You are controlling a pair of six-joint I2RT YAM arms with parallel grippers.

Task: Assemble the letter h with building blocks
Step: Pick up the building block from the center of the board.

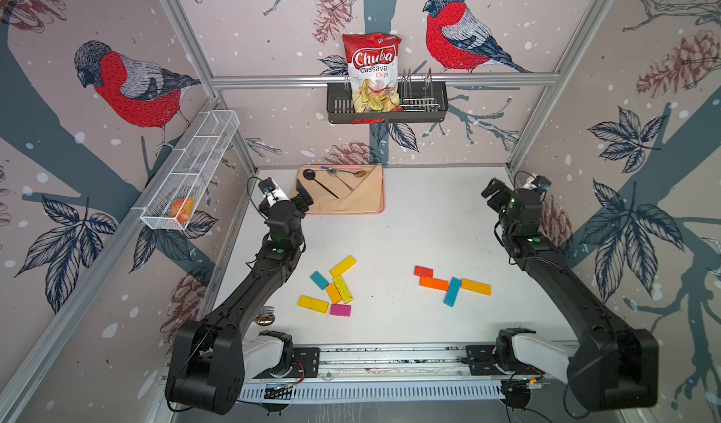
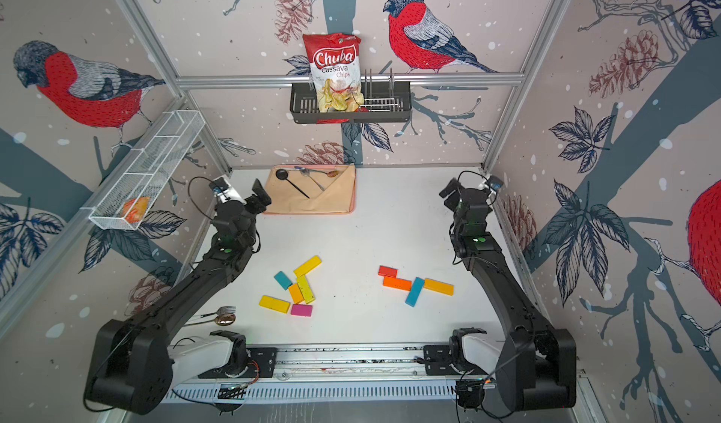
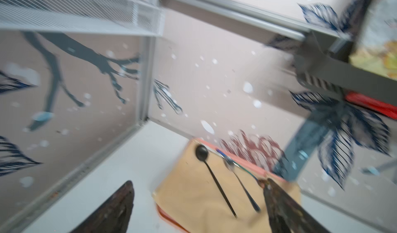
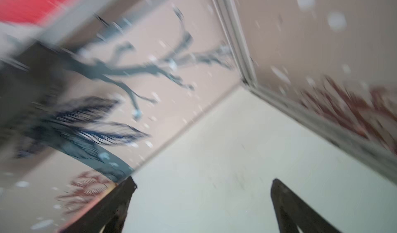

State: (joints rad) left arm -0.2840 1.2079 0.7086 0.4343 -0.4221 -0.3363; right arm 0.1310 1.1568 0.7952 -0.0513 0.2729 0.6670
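Yellow through magenta, both top views: the building blocks [image 1: 343, 289] lie flat on the white bench [image 1: 409, 226] in two loose clusters on the near side, between the arms, and only these views catch them.
Left cluster: three yellow, one amber, a short teal block [image 1: 319, 280] and a magenta block [image 1: 340, 310], several of them touching.
Right cluster: a red block [image 1: 423, 271] just beside an orange one, with a long teal one set diagonally between the orange and an amber.
Writing: the red bag [image 1: 372, 72] in the black rack [image 1: 386, 115] on the back wall reads "Chuba Cassava Chips".
Top views, left claw [image 1: 302, 197]: raised at the edge of the beige cloth [image 1: 351, 202], well apart from the blocks.
Top views, right claw [image 1: 492, 193]: raised near the far right corner, also well apart from them.
A top view: a fork [image 2: 226, 308] and a spoon [image 2: 226, 319] peek out beside the left arm.
Left wrist: blurred, but the fingers [image 3: 120, 204] are spread wide with nothing between them. A black spoon [image 3: 202, 152] and a silver spoon [image 3: 229, 164] lie on the cloth, and a wire basket [image 3: 86, 12] hangs on the wall.
Right wrist: heavy blur, jaws wide apart and empty over bare bench, with a wall corner beyond.
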